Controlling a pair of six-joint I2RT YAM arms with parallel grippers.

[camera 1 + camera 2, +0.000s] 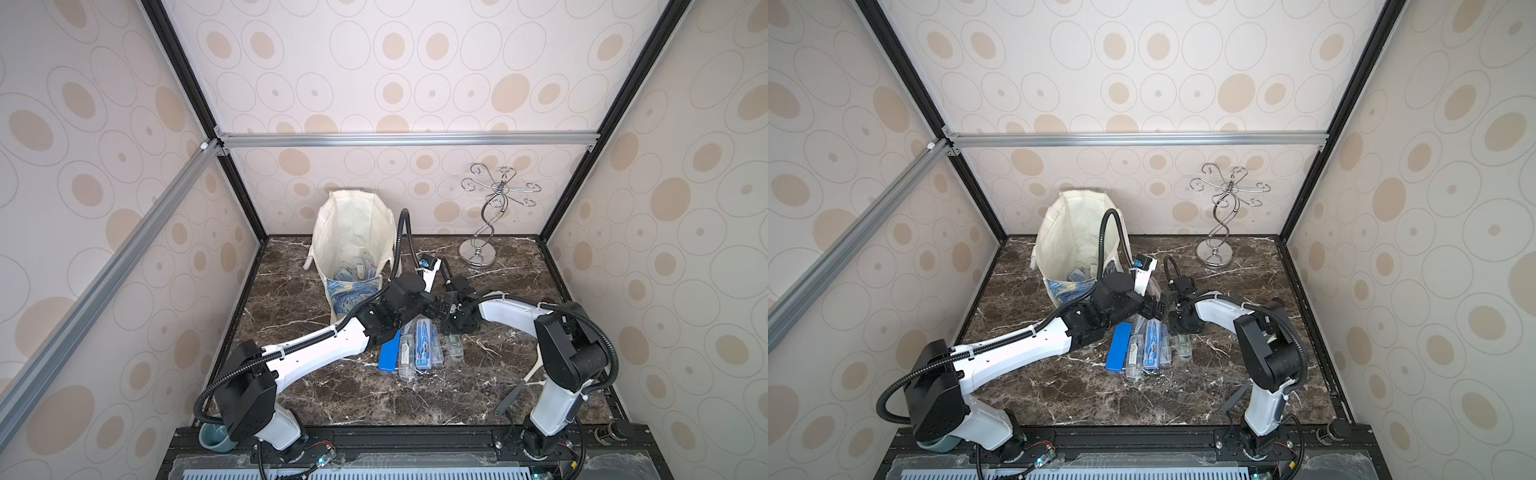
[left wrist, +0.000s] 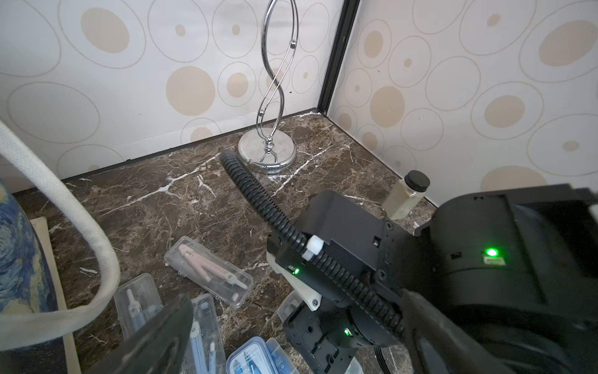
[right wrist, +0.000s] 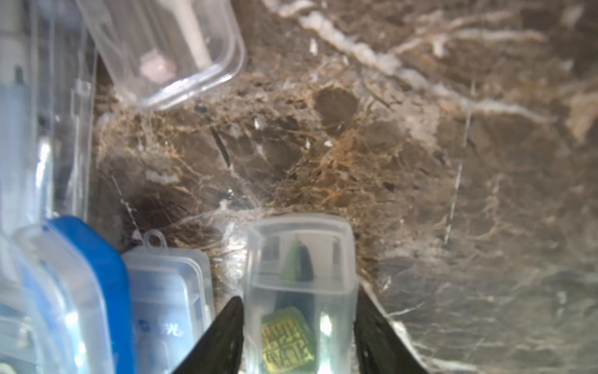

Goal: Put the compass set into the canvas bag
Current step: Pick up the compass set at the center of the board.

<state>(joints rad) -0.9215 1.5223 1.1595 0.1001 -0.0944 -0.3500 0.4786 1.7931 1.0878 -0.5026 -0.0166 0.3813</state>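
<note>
Marble tabletop [image 1: 374, 395]: two bent arms [image 1: 324, 345] over at least six plastic compass cases [image 1: 424, 345] beside cream canvas bag [image 1: 353, 232]; left end effector [image 2: 291, 311] open, right end effector [image 3: 298, 296] clamping clear green-compass case [image 3: 301, 259].

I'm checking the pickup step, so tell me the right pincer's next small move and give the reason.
Probably a short, straight lift. The right pincer has its fingers against both long sides of the clear compass case, which lies flat on the marble table, with other cases close beside it. Rising vertically should clear them before heading to the canvas bag.
</note>
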